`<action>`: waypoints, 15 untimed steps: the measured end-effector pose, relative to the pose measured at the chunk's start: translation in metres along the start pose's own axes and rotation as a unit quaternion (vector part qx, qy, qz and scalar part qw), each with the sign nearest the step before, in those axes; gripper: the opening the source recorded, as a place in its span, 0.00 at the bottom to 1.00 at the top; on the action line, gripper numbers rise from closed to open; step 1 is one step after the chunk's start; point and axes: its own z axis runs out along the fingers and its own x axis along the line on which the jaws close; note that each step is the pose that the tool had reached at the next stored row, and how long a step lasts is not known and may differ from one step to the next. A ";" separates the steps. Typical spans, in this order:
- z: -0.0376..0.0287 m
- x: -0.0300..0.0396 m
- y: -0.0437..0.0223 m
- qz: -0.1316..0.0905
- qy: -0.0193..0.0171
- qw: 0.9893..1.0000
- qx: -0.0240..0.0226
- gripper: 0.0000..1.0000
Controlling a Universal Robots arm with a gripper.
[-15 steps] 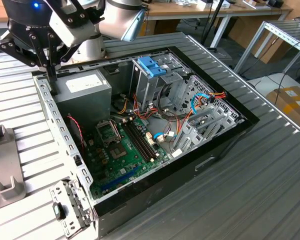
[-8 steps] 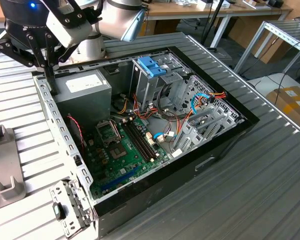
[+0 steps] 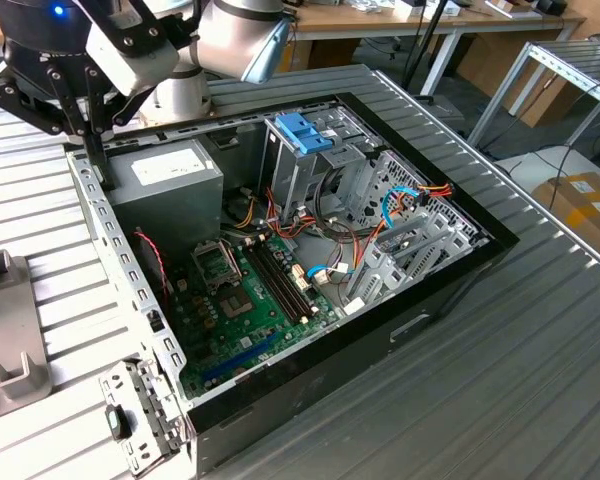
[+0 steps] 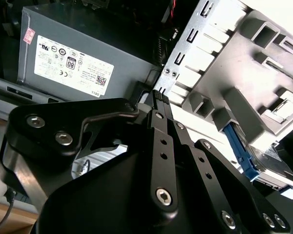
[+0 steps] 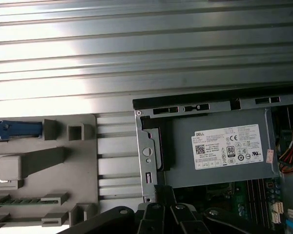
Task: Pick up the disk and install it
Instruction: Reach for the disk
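The disk (image 4: 272, 165) lies in a grey fixture (image 4: 244, 73) beside the computer case; a blue rail and a bit of its grey metal body show in the second wrist view. In the first wrist view a blue rail of the disk (image 5: 13, 129) sits at the edge of the fixture (image 5: 44, 161). My black gripper (image 3: 100, 170) hangs over the case's back corner on the exterior view's left, next to the power supply (image 3: 170, 175). Its fingers look shut with nothing between them, tips together in both wrist views (image 4: 157, 96) (image 5: 162, 191). It is well apart from the disk.
The open computer case (image 3: 460, 270) lies on a ribbed metal table (image 3: 540, 380). Inside are a motherboard (image 3: 250, 290), loose cables and a tall metal drive cage topped by a blue bracket (image 3: 305, 135). The grey fixture (image 3: 5, 330) lies at the exterior view's left.
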 end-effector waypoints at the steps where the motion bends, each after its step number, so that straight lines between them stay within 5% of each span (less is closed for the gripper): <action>1: 0.0000 0.0005 0.0000 0.000 0.000 1.000 0.000 0.10; 15: -0.0002 0.0078 -0.0006 0.000 0.000 1.000 0.000 0.10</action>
